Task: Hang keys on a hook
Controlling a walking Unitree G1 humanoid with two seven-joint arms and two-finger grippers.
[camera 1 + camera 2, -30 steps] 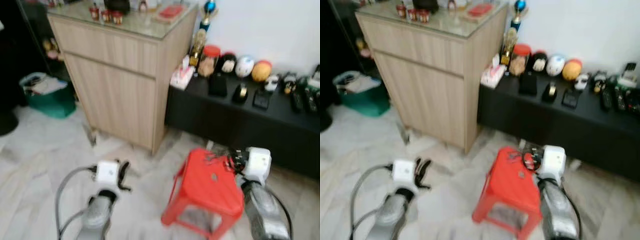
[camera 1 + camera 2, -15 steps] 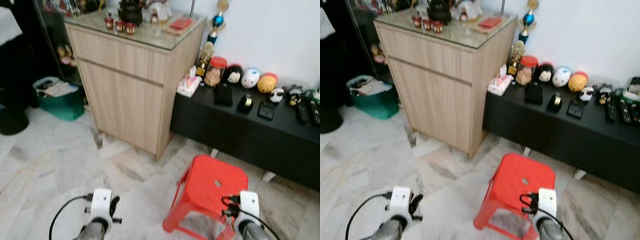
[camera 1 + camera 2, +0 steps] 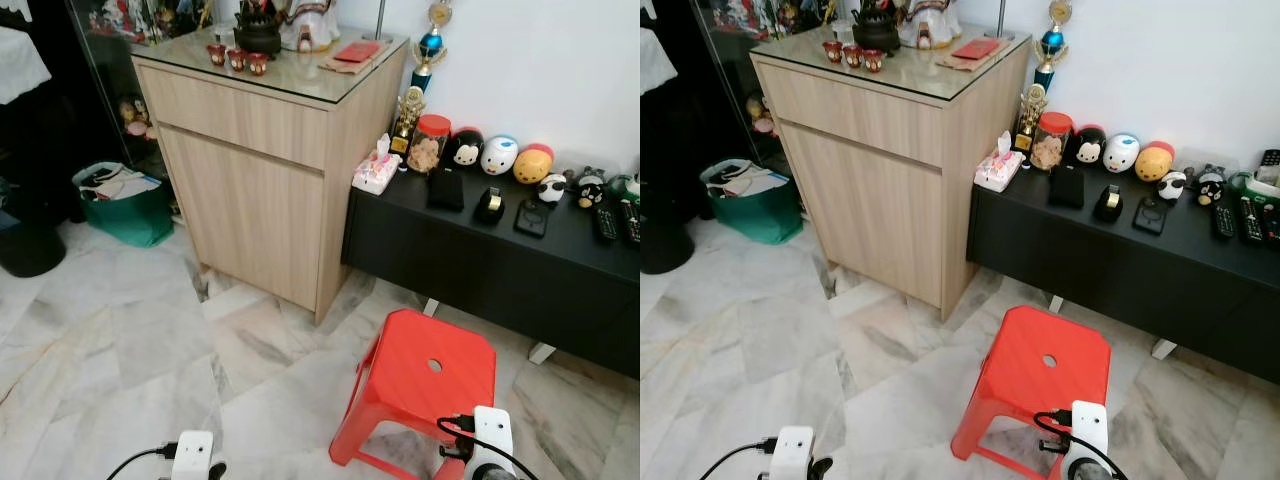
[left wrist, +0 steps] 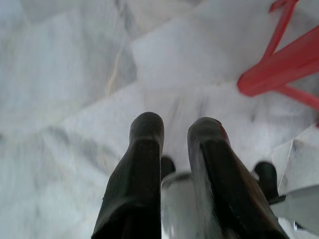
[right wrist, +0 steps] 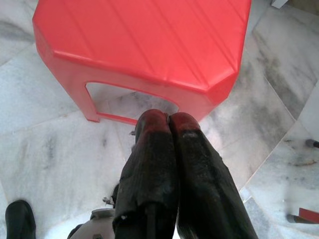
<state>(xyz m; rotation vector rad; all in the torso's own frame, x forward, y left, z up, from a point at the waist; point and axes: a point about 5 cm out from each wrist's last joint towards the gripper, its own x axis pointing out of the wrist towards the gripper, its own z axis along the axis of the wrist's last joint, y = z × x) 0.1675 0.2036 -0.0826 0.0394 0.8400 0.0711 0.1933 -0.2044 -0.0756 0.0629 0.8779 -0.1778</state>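
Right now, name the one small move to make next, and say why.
Probably keep the right gripper shut and turn to look for a hook. Its black fingers are pressed together over the marble floor beside the red plastic stool, whose seat is bare; whether keys are pinched is unclear. The hook is yet to be found. The left gripper is moving.

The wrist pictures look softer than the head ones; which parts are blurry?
Left wrist view: the left pincer is smeared and the marble floor hazy. Right wrist view: the red stool is fairly crisp. Left eye view: sharp, evenly lit.
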